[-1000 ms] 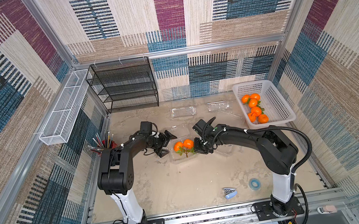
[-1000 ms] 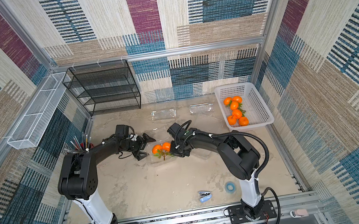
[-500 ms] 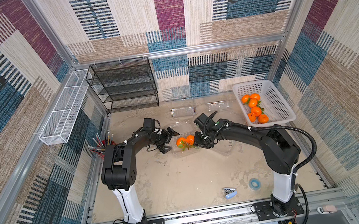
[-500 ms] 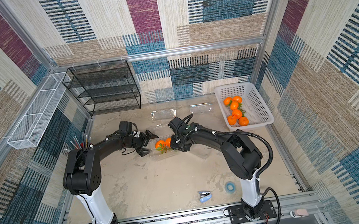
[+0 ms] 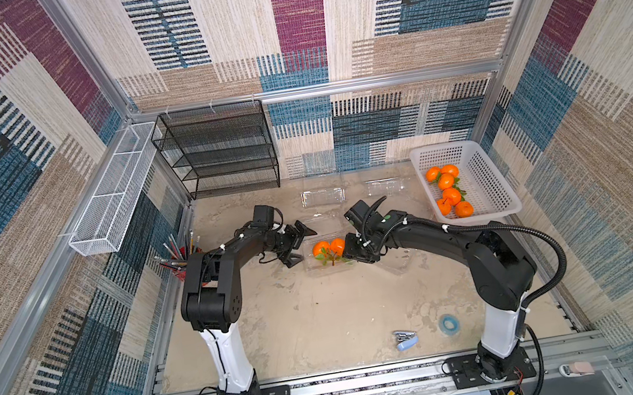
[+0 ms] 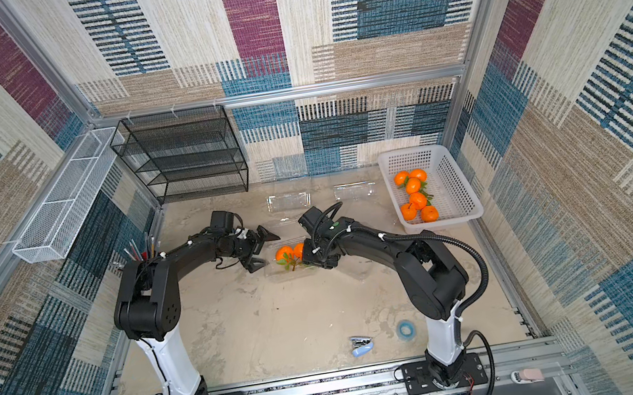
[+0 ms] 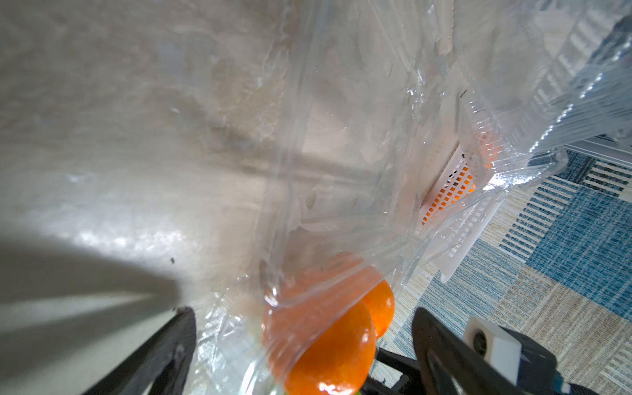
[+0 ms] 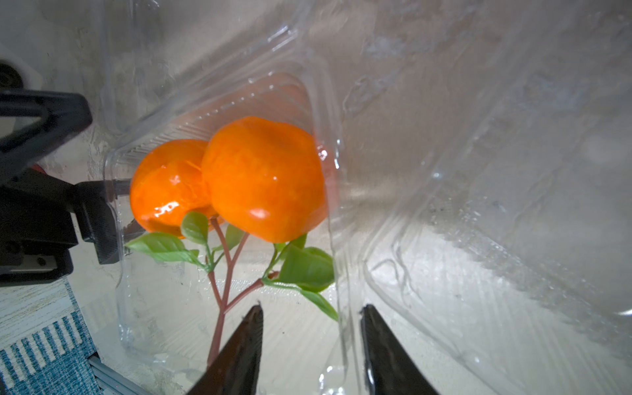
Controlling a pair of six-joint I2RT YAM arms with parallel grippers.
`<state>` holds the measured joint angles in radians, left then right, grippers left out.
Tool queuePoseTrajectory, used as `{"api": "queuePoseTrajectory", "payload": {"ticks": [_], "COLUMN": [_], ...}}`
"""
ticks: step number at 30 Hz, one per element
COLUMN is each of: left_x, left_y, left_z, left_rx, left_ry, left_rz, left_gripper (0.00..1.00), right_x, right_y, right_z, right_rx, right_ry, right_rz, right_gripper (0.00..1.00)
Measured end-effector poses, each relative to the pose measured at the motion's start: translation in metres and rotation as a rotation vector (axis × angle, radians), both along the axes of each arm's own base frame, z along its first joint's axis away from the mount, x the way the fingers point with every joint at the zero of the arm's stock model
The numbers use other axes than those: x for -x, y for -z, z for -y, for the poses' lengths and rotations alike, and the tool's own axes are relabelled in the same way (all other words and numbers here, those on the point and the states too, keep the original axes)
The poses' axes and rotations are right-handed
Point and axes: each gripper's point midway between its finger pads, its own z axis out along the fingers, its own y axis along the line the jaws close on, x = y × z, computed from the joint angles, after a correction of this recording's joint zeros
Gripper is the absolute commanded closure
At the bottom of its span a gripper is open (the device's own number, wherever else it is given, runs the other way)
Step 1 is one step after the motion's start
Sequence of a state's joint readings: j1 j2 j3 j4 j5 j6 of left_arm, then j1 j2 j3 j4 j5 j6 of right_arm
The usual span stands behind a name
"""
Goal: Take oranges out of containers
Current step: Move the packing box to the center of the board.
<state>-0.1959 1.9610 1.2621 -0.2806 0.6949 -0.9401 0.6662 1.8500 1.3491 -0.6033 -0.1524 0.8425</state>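
Two oranges [image 5: 328, 248] [image 6: 290, 252] on a leafy stem lie in a clear container [image 5: 315, 267] at the table's middle. In the right wrist view the oranges [image 8: 260, 178] sit just ahead of my right gripper [image 8: 311, 309]. It is open, one finger inside the container's wall [image 8: 337, 239] and one outside. My left gripper [image 5: 299, 246] [image 7: 302, 310] is wide open at the container's other end, the oranges [image 7: 328, 335] showing through the plastic between its fingers. Several oranges [image 5: 449, 195] lie in the white basket [image 5: 486, 172].
Two empty clear containers [image 5: 323, 197] [image 5: 388, 187] lie at the back and another [image 5: 400, 262] under my right arm. Also present are a black mesh shelf [image 5: 224, 152] at the back left, a pen cup [image 5: 180, 260], a stapler [image 5: 405, 340] and a blue tape roll [image 5: 447, 323].
The container with the two oranges has slid a little toward the back, both grippers moving with it. My right gripper's jaws have spread apart. The left gripper stays wide open.
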Motion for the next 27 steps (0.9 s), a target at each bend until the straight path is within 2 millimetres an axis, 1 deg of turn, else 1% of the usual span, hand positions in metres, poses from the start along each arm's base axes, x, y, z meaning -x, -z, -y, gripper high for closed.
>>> {"api": "queuePoseTrajectory", "payload": {"ticks": [7,15,22,24,27], "left_x": [-0.005,-0.008,-0.020,-0.021,-0.020], "left_y": [0.000,-0.002,-0.009,-0.010,-0.009], "left_z": [0.007,0.012,0.014,0.015,0.014], "left_rx": [0.005,0.020,0.023,0.022,0.019], "left_ry": [0.007,0.010,0.014,0.016,0.020], "left_rz": [0.000,-0.006,0.012,0.013,0.009], "left_gripper": [0.01,0.01,0.01,0.01,0.01], "right_x": [-0.002,-0.013,-0.014,-0.014,-0.019], "right_y": [-0.007,-0.018,-0.022,-0.027,-0.036], "right_z": [-0.002,0.000,0.006,0.010,0.019], "right_rx": [-0.003,-0.007,0.005,0.009,0.006], "right_ry": [-0.011,-0.013,-0.011,-0.007,0.008], "right_rz": [0.011,0.043,0.042,0.049,0.067], "right_gripper": [0.39,0.28,0.13,0.08,0.04]}}
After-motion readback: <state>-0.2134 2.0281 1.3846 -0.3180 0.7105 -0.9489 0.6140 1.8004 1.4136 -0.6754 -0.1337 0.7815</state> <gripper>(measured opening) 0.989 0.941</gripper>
